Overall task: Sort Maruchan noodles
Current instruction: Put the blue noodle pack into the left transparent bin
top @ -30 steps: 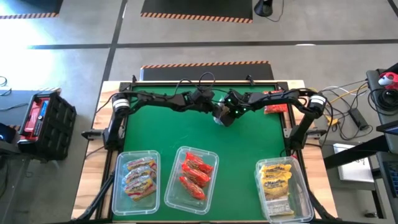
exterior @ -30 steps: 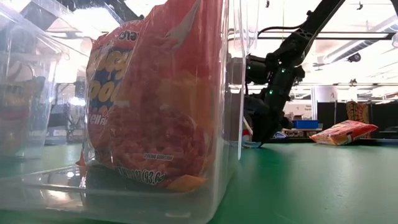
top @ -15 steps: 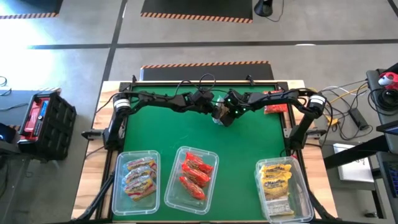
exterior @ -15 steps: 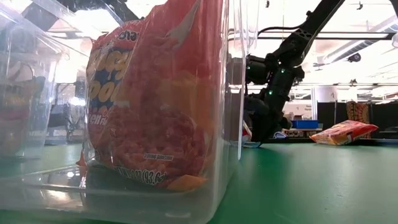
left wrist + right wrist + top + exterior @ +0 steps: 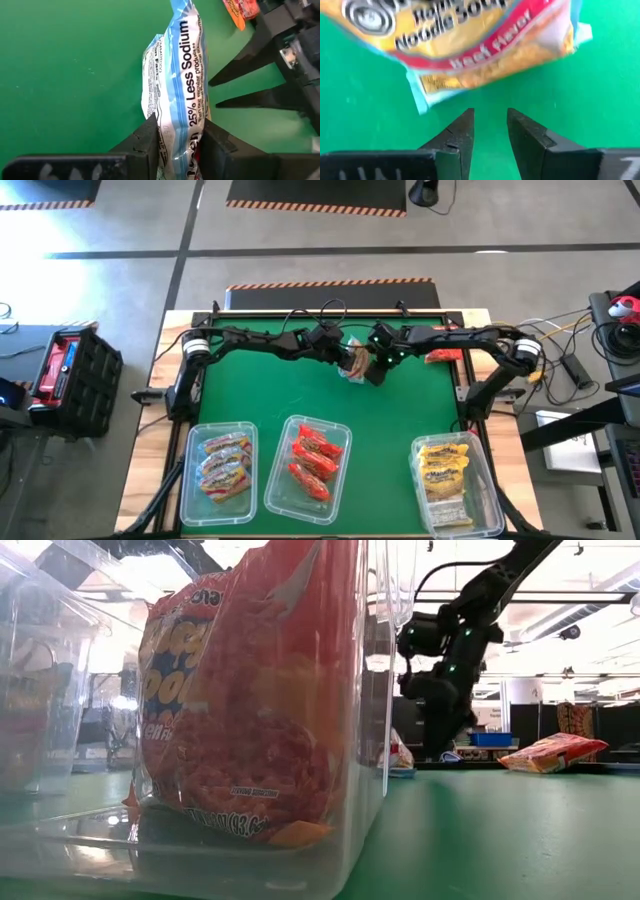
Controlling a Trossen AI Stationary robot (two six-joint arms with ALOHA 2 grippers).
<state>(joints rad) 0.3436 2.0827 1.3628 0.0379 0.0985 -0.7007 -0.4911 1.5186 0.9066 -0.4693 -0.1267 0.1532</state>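
Noodle packet with a blue-and-white "25% Less Sodium" edge, pinched edge-on between the left gripper fingers, near the middle of the far side of the green table. Left gripper clenched on that packet, fingers pressed against both faces. Right gripper just beside it, apart from the packet, fingers parted with only green mat showing between them. Same packet seen ahead of the right fingertips, label side showing yellow noodles and a red band, not touched by them. Right gripper raised above the mat in the low view, packet low beside it.

Another orange-red packet flat on the far right part of the table, well apart from both grippers. Along the near edge, three clear bins: left bin with orange-pink packets, middle bin with red packets, right bin with yellow packets.
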